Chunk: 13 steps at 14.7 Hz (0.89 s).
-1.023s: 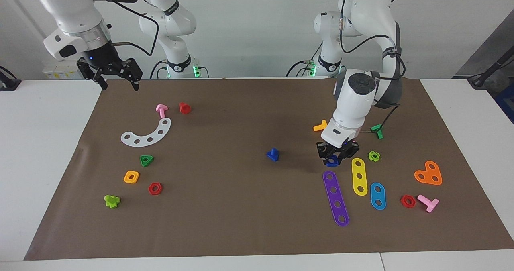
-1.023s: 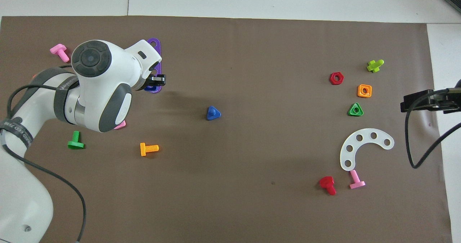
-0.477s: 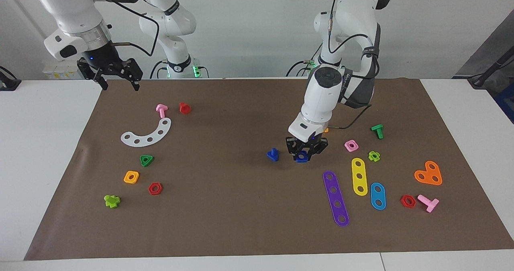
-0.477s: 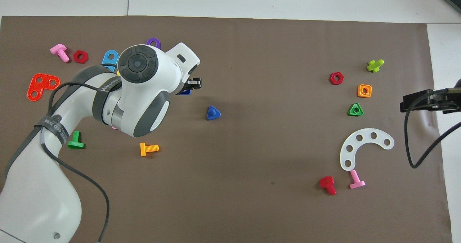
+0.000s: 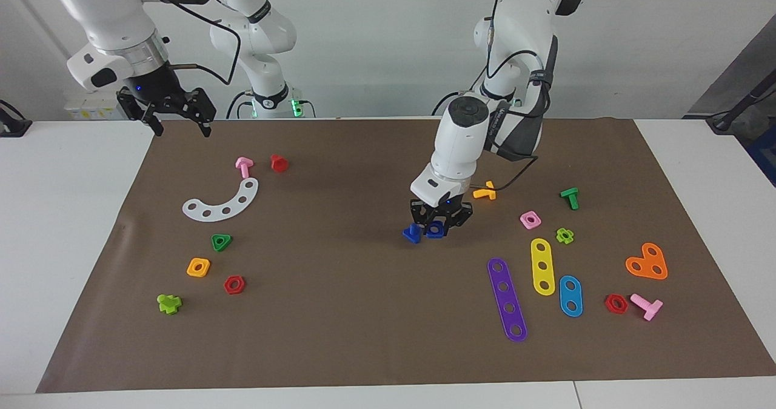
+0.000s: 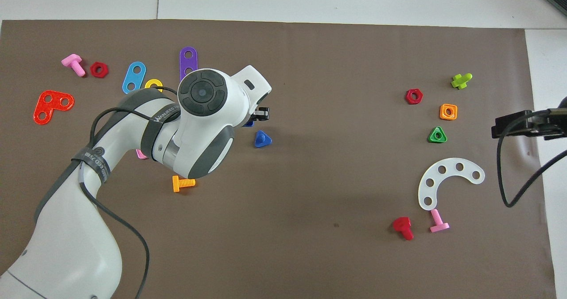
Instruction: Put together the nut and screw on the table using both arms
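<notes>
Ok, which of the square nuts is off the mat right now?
The dark-blue nut, gripped in the left gripper jaws beside the blue screw. The pink nut and orange nut lie flat on the mat.

1. White curved strip (image 5: 222, 201) with holes: lies flat toward the right arm's end.
2. Purple strip (image 5: 507, 300), yellow strip (image 5: 543, 266), blue strip (image 5: 570, 295): side by side.
3. Orange heart plate (image 5: 647, 262): near red hex nut (image 5: 616, 303).
</notes>
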Tool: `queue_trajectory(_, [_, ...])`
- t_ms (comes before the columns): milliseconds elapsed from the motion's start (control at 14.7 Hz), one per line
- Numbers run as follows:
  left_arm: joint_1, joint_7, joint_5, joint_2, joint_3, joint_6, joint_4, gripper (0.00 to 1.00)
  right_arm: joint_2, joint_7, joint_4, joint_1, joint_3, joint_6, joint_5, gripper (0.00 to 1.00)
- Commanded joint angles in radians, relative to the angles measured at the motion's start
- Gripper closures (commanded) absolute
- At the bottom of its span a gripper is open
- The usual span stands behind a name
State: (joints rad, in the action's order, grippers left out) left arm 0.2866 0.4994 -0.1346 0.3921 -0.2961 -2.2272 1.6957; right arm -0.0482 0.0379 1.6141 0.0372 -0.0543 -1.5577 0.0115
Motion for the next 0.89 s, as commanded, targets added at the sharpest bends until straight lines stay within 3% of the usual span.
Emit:
queue_trajectory(0, [0.023,0.024,-0.022,0.028,0.011,0.012,-0.033,1.0,-0.019,0.016,0.018,-0.002,0.004,0.002,-0.008,0.0])
queue_trajectory(818, [0.032,0.033,-0.022,0.037,-0.001,-0.026,-0.007,1.0,-0.019,0.016,0.018,-0.002,0.002,0.002,-0.008,0.0])
